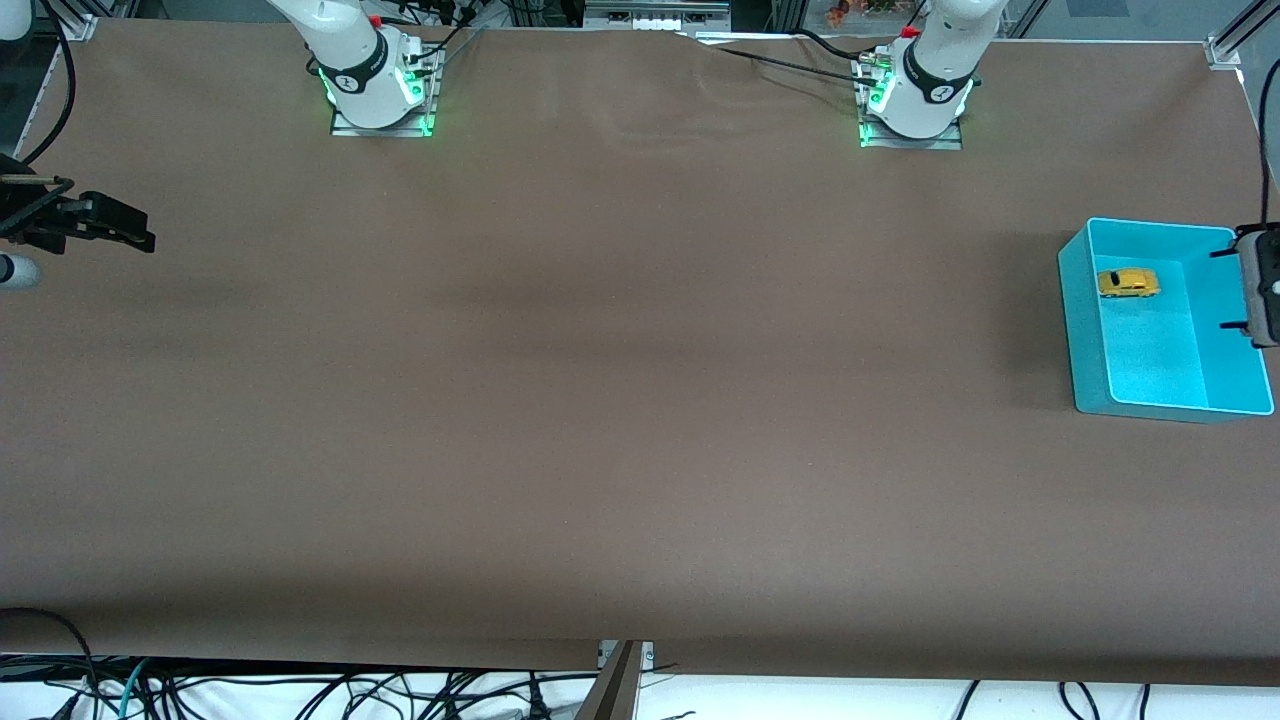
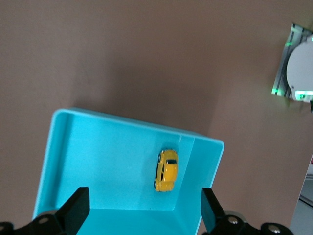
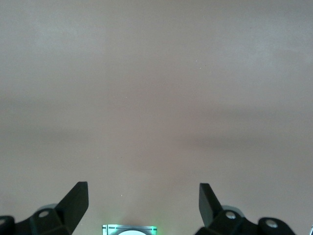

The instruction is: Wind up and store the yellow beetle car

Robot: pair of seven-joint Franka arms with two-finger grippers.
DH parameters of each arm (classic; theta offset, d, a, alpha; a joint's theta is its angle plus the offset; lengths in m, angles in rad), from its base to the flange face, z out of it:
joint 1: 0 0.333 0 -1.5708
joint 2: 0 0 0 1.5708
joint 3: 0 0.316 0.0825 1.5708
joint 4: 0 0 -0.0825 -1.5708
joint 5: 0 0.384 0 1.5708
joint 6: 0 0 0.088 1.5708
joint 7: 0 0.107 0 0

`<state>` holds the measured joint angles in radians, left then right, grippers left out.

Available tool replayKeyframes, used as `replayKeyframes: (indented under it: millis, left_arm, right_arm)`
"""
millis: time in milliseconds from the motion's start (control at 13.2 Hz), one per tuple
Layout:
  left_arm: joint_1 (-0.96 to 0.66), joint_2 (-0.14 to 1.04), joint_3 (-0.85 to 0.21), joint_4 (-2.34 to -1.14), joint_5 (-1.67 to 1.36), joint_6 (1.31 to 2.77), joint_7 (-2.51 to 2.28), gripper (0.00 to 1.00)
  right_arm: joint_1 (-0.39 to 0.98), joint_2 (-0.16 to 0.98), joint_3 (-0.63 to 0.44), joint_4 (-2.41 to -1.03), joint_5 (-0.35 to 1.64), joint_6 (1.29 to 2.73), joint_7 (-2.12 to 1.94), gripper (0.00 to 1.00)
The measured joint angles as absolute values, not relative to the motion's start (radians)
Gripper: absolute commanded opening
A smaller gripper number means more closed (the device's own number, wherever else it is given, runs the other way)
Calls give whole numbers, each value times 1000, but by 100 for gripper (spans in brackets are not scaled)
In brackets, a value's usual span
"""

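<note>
The yellow beetle car lies on its wheels on the floor of a teal bin, close to the bin's wall nearest the arms' bases. My left gripper hangs over the bin, open and empty, apart from the car. In the left wrist view the car lies on the bin's floor past my open left gripper. My right gripper waits open and empty over the bare table at the right arm's end; the right wrist view shows it over brown tabletop only.
The teal bin stands at the left arm's end of the brown table. The two arm bases stand along the table's edge farthest from the front camera. Cables hang below the near edge.
</note>
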<state>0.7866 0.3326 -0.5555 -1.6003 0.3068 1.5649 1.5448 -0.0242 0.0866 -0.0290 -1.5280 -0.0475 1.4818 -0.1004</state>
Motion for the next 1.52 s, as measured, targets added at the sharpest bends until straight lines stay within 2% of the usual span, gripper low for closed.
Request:
replayKeyframes:
  millis: [531, 835, 1214, 1518]
  left_arm:
    - [530, 392, -556, -1590, 200, 1551, 1061, 100]
    - [438, 380, -547, -1565, 114, 1551, 808, 100]
    - [172, 214, -331, -1547, 95, 1545, 443, 100]
    - [-4, 114, -104, -1552, 14, 1559, 175, 100]
  right_arm:
    - [-24, 87, -29, -1528, -47, 1482, -100, 100]
    - [-25, 87, -30, -1528, -47, 1482, -100, 100]
    - [-25, 87, -30, -1528, -47, 1482, -100, 100]
    - [-25, 87, -30, -1528, -47, 1482, -100, 100]
